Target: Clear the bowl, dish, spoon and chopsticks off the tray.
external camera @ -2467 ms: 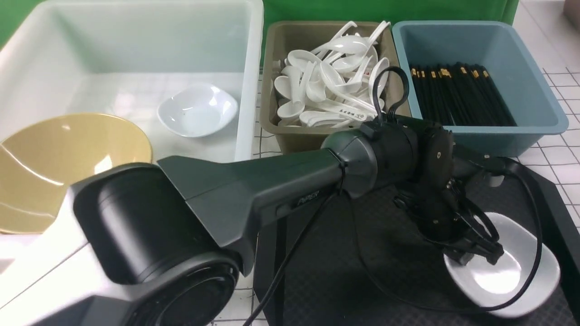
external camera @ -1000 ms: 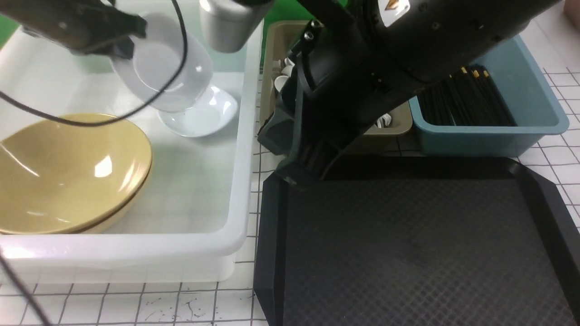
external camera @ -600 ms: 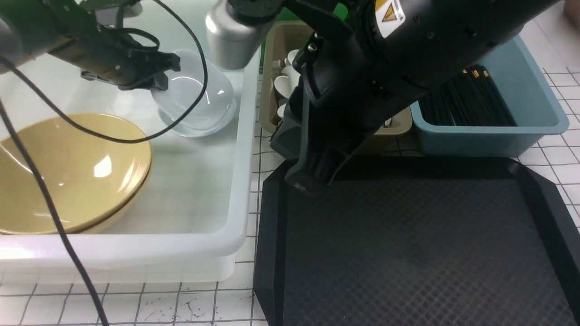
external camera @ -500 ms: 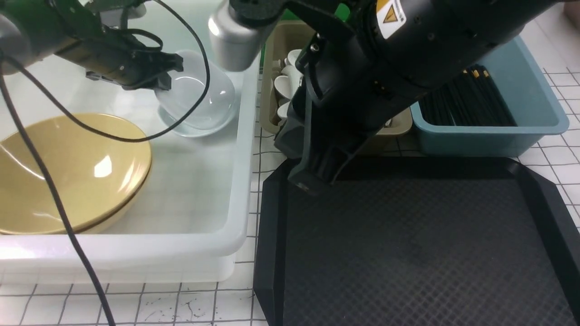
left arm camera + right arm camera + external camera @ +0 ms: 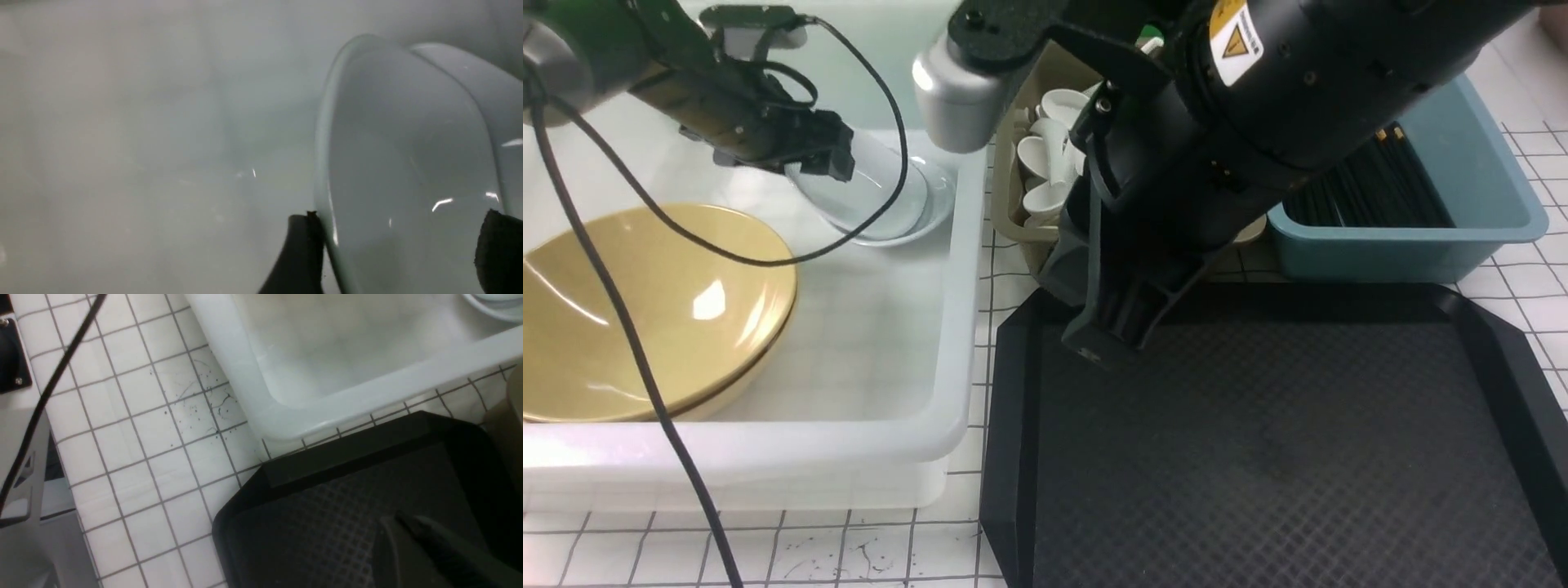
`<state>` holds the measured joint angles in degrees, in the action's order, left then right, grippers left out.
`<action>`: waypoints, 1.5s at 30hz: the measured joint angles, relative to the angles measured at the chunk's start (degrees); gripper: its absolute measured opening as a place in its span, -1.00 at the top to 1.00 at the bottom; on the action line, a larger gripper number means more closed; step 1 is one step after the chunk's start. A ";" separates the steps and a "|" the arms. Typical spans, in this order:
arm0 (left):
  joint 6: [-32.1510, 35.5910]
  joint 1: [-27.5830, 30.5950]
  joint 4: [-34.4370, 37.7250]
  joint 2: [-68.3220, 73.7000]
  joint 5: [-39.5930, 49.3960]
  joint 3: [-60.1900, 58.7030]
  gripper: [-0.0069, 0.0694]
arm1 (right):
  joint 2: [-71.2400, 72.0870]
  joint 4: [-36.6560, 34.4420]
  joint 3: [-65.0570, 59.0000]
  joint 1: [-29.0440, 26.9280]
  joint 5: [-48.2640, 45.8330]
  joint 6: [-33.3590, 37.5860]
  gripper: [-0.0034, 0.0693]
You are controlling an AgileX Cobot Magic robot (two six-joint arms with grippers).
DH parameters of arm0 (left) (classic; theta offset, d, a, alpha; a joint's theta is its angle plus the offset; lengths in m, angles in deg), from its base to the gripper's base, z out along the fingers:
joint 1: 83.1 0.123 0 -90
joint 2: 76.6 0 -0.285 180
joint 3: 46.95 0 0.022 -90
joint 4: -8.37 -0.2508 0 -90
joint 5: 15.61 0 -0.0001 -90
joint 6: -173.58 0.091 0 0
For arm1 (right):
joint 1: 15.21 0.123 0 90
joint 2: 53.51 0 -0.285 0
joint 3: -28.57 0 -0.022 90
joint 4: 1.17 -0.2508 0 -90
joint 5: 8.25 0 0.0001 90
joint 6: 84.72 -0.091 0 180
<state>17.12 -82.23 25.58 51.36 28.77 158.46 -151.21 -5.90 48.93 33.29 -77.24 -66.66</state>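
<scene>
White gridded bench (image 5: 849,555) carries everything, with three tubs along the top of the frame and the tray (image 5: 1258,425) at lower right. At far left, inside the white tub (image 5: 947,343), the yellow bowl (image 5: 645,310) lies tilted, apparently nested on another like it. At upper left the left end effector (image 5: 821,159) hangs over the tub's far corner with its fingers spread wide; the wrist view shows the dish (image 5: 874,192) standing steeply on edge between them, its rim just against one finger and no longer pinched. Its lower edge leans on a second dish (image 5: 935,208) lying flat beneath. Top centre, the olive tub (image 5: 1021,233) holds a heap of white spoons (image 5: 1045,155), partly hidden by the right arm (image 5: 1258,122). The right end effector (image 5: 425,543) hovers over the tray's left side, fingers together and empty. At upper right, the blue tub (image 5: 1478,204) holds the black chopsticks (image 5: 1380,196). The tray looks bare wherever it shows, so this is likely the last step: letting the dish go. Next, the left arm should lift straight away without catching the rim, so the dish settles onto its twin.
</scene>
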 joint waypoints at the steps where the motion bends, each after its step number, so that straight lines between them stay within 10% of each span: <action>1: -0.87 0.00 -0.97 -0.63 2.54 1.75 -0.57 | 0.00 0.58 0.00 0.03 -0.32 -0.53 0.73; 7: -5.04 -0.05 -3.26 -7.58 15.71 10.59 -0.40 | 0.29 7.02 -0.06 0.09 -2.55 -4.95 0.72; 18: -5.76 -0.06 -3.72 -27.67 27.09 8.59 0.79 | 14.99 9.98 -12.45 0.09 0.27 -9.26 0.70; 45: -6.57 -0.06 -3.55 -99.24 3.20 -70.28 0.83 | 55.37 8.83 -52.22 0.09 39.62 -17.04 0.65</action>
<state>10.55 -82.29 22.03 -47.87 31.97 88.17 -95.84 2.93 -3.29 33.38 -37.62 -83.70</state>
